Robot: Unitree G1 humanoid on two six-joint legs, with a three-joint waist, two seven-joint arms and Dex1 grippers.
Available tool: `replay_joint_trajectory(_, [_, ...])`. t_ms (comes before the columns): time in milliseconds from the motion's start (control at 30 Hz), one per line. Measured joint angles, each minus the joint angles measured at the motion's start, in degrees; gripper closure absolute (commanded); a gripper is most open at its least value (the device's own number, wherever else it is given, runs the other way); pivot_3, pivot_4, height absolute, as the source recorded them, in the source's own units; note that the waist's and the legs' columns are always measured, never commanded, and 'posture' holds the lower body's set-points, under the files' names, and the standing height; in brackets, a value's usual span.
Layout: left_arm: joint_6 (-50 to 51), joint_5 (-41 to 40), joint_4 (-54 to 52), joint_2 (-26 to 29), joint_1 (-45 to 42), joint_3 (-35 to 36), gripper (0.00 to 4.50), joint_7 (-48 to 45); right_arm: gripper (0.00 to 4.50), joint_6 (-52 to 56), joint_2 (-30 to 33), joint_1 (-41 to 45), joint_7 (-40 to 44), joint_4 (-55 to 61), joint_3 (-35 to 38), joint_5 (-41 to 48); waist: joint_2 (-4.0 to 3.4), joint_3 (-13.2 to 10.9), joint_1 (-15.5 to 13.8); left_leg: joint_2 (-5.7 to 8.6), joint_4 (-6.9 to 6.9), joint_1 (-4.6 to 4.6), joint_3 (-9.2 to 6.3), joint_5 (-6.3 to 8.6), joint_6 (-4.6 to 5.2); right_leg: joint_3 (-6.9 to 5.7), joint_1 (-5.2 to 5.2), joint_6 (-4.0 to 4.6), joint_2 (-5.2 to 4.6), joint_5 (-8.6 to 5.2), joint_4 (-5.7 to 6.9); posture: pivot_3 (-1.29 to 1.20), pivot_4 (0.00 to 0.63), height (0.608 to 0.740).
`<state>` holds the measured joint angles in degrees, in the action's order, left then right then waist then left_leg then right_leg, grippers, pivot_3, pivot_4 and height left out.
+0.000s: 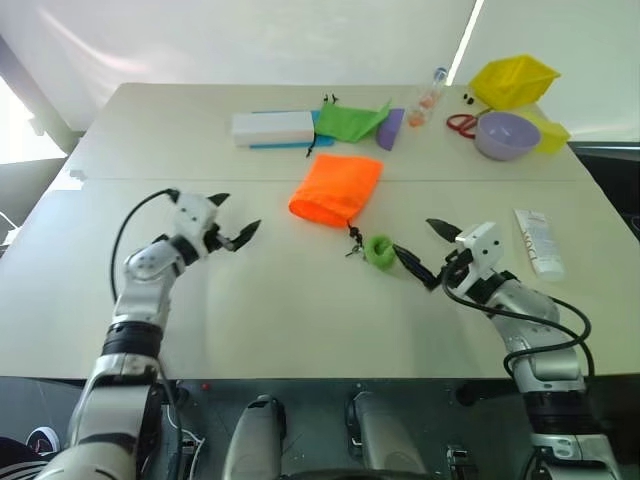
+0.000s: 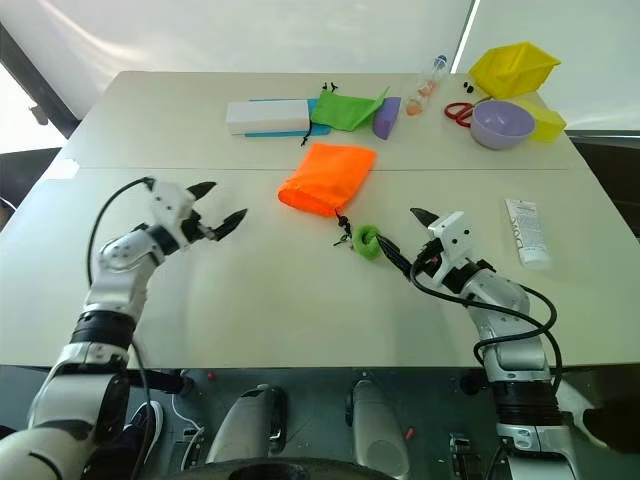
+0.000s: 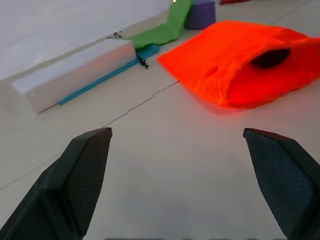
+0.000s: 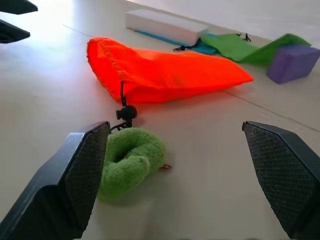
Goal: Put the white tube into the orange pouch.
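White tube [image 1: 538,242] lies flat at the table's [image 1: 150,130] right edge, long axis running near-to-far. Orange pouch [image 1: 336,188] at centre, mouth toward the robot, lime-green plush ring just before it. Left gripper [image 1: 236,225] and right gripper [image 1: 425,252]: fingers wide apart, empty.

Robot test area, not a home. A plain pale bench [image 1: 200,330] made of joined panels stands before a white sheet backdrop [image 1: 250,40]. Laid out on it are unrelated trial items: white box [image 1: 272,127], green pouch [image 1: 350,121], purple bowl [image 1: 506,135], yellow bins [image 1: 513,80], scissors [image 1: 461,124].
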<state>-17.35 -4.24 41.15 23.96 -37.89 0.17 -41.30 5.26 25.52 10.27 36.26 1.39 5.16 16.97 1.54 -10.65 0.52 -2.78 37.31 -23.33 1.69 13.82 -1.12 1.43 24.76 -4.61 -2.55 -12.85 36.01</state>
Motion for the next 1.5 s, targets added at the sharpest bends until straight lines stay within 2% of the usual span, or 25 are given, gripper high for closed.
replay_joint_trajectory(267, [-7.20, 7.43, 15.04, -5.76, -10.38, -4.28, 0.00, 5.78, 0.07, 0.30, -0.23, -0.89, -2.07, 1.54, -1.26, -2.22, 0.01, 0.00, 0.23, -0.01, -0.02, 0.02, -0.07, 0.00, 0.00, 0.01, 0.01, -0.04, 0.08, 0.01, 0.04, 0.00, 0.150, 0.740])
replay_joint_trajectory(533, [-9.09, 12.02, 23.32, -8.55, -16.38, -6.09, 0.00, 13.25, 0.07, 0.31, -0.59, -1.89, -3.35, 3.12, -1.49, -2.33, 0.01, -0.01, 0.13, 0.00, -0.04, 0.00, -0.07, 0.00, 0.00, 0.01, 0.01, -0.13, 0.07, 0.00, 0.02, 0.00, 0.150, 0.740])
replay_joint_trajectory(633, [-8.69, 12.98, 25.22, -9.83, -17.02, -6.25, 0.89, 14.70, 0.00, 0.32, -0.59, -1.90, -3.57, 3.26, -1.50, -2.33, 0.01, -0.01, 0.11, 0.01, -0.03, -0.01, -0.07, 0.00, 0.00, 0.01, 0.01, -0.13, 0.07, -0.01, 0.01, 0.00, 0.150, 0.740])
replay_joint_trajectory(867, [-7.81, 13.74, 27.46, -11.12, -18.27, -6.19, 4.49, 16.15, 0.00, 0.55, -0.57, -1.88, -3.88, 3.30, -1.50, -2.33, 0.02, -0.01, 0.17, 0.01, -0.04, 0.00, -0.08, 0.00, 0.00, 0.01, 0.01, -0.13, 0.07, 0.00, 0.03, 0.00, 0.150, 0.740])
replay_joint_trajectory(1033, [-6.62, 13.61, 27.67, -11.13, -18.63, -6.05, 4.49, 15.57, 0.00, 0.55, -0.51, -1.87, -3.89, 3.32, -1.50, -2.36, 0.02, -0.01, 0.17, 0.02, -0.03, -0.01, -0.08, 0.00, 0.00, 0.01, 0.01, -0.13, 0.06, 0.00, 0.02, 0.00, 0.150, 0.740])
replay_joint_trajectory(1233, [-4.21, 12.06, 24.26, -10.03, -17.15, -5.95, 4.49, 8.91, 0.00, 0.53, -0.24, -1.76, -3.91, 3.32, -1.50, -2.90, 0.02, -0.01, 0.29, 0.01, -0.05, 0.00, -0.08, 0.00, 0.00, 0.01, 0.01, -0.12, 0.07, -0.01, 0.03, 0.00, 0.150, 0.740])
replay_joint_trajectory(1400, [1.23, 9.80, 9.91, -6.53, -9.67, -6.07, 4.49, 1.44, 0.00, 0.40, -0.10, -1.53, -3.94, 3.33, -1.44, -3.30, 0.01, -0.02, 0.47, -0.02, -0.08, 0.02, -0.08, 0.00, 0.00, 0.01, 0.02, -0.11, 0.07, -0.01, 0.06, 0.00, 0.150, 0.740])
replay_joint_trajectory(1500, [8.07, 8.73, -2.39, -4.01, -3.71, -6.11, 4.49, -1.52, 0.00, 0.27, -0.08, -0.99, -3.91, 3.33, -1.47, -3.38, 0.01, -0.02, 0.33, -0.03, -0.06, 0.01, -0.09, 0.00, 0.00, 0.01, 0.02, -0.10, 0.07, -0.01, 0.09, 0.00, 0.150, 0.740])
